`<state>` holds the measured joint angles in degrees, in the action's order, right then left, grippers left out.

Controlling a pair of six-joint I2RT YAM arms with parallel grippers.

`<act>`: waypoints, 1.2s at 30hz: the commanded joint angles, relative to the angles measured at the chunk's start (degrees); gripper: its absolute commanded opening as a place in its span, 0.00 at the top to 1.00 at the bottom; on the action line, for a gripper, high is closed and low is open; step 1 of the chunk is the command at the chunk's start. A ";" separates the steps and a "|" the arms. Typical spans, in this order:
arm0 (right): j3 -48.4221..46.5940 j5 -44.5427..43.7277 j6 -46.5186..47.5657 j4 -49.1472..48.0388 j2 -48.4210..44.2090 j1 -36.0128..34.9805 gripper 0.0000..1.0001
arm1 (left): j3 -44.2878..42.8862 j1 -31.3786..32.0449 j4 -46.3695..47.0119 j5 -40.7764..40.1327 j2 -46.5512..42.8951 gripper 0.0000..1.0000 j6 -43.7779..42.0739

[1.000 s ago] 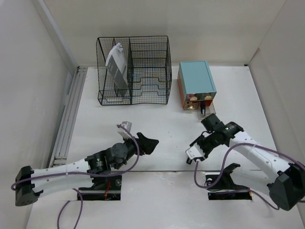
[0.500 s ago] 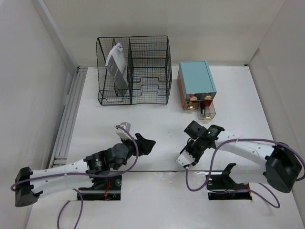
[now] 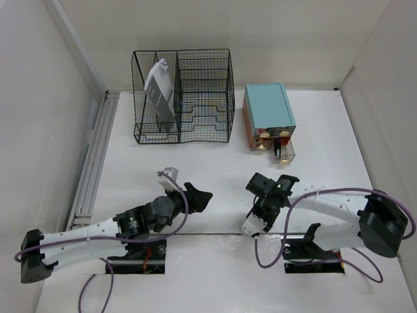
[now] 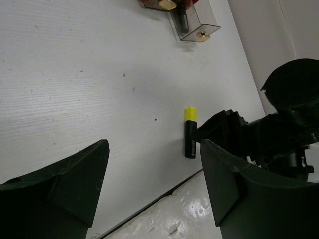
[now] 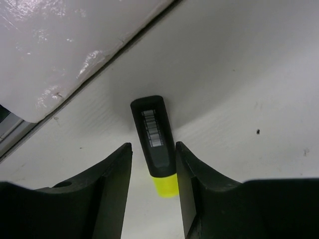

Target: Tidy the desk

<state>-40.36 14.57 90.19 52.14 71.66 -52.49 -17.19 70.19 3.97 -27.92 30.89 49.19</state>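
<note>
A highlighter (image 5: 154,134) with a black body and yellow cap lies flat on the white desk (image 3: 215,163) near its front seam. It also shows in the left wrist view (image 4: 190,134). My right gripper (image 5: 153,149) is low over it, jaws open and straddling the body, with a gap on one side. In the top view the right gripper (image 3: 260,195) hides the highlighter. My left gripper (image 3: 199,195) is open and empty, hovering left of the highlighter and pointing toward it (image 4: 154,194).
A black wire-mesh rack (image 3: 182,98) stands at the back with a grey-white item (image 3: 159,88) in its left compartment. A teal drawer box (image 3: 268,112) has a clear drawer (image 3: 283,151) pulled open. A grey ribbed rail (image 3: 94,156) runs along the left edge.
My right gripper has turned and moved slightly toward the near edge, and come down around the highlighter. My left gripper has drawn back slightly.
</note>
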 commanded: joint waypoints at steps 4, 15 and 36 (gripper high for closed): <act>-1.56 -2.18 -0.19 -0.89 4.01 -3.75 0.54 | -0.30 0.29 0.78 0.50 -1.36 0.29 0.12; 0.02 -5.60 -3.18 -5.91 3.49 -4.29 0.65 | -0.30 0.29 -0.36 0.50 -2.51 0.29 0.12; -5.60 -4.82 -9.49 -8.01 9.82 -6.75 0.98 | -0.83 0.29 -3.44 1.03 -6.46 0.29 0.12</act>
<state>-44.53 6.98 84.12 47.75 83.33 -58.63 -17.19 70.19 0.21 -26.57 25.04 49.19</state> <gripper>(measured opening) 0.350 0.708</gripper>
